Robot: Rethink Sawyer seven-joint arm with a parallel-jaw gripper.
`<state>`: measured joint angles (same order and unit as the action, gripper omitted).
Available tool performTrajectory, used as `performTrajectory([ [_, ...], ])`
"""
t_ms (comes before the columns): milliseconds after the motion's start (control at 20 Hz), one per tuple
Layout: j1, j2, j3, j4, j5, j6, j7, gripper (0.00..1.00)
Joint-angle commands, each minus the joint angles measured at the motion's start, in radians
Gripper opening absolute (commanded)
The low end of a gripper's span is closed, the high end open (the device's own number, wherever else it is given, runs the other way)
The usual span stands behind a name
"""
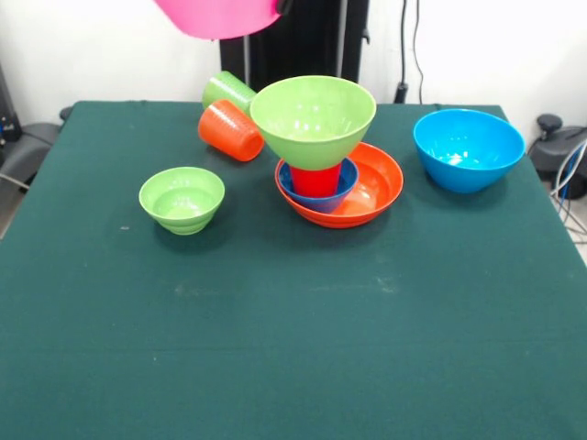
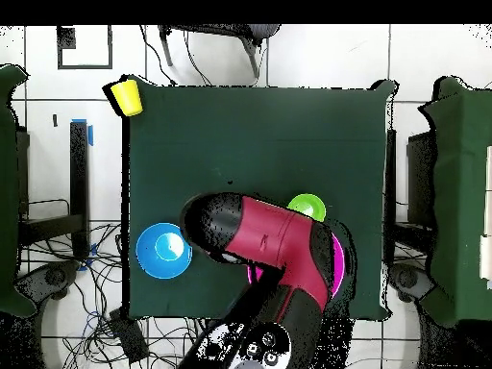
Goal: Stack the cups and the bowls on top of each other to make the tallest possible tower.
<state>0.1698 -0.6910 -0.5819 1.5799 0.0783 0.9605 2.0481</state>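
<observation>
The tower stands mid-table: a wide orange bowl (image 1: 371, 188) holds a small dark blue bowl (image 1: 332, 200), with a red cup (image 1: 315, 180) in it and a large green bowl (image 1: 313, 115) on top. The huge pink bowl (image 1: 220, 14) hangs in the air at the top edge, behind the tower. My gripper (image 1: 283, 7) shows only as a dark tip at the bowl's right rim, gripping it. In the overhead view my arm (image 2: 274, 240) hides the tower, and the pink bowl's rim (image 2: 337, 264) shows beside it. An orange cup (image 1: 231, 130) and a light green cup (image 1: 227, 89) lie on their sides left of the tower.
A small green bowl (image 1: 182, 198) (image 2: 307, 206) sits upright left of the tower. A large blue bowl (image 1: 468, 148) (image 2: 163, 250) sits to the right. A yellow cup (image 2: 126, 96) lies at a table corner in the overhead view only. Cables and chairs surround the table.
</observation>
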Motion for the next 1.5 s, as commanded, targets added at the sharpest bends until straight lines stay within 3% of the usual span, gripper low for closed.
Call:
performTrajectory([
  [50,0.03,0.069,0.05,-0.082,0.029,0.093,0.268,0.0],
  [500,0.073,0.216,-0.01,-0.237,0.0,0.077,0.392,0.0],
  [750,0.1,0.282,-0.04,-0.277,0.009,0.047,0.475,0.0],
  [1100,0.109,0.314,-0.046,-0.336,0.046,0.128,0.515,0.0],
  [1500,0.154,0.337,-0.063,-0.369,0.11,0.189,0.651,0.0],
])
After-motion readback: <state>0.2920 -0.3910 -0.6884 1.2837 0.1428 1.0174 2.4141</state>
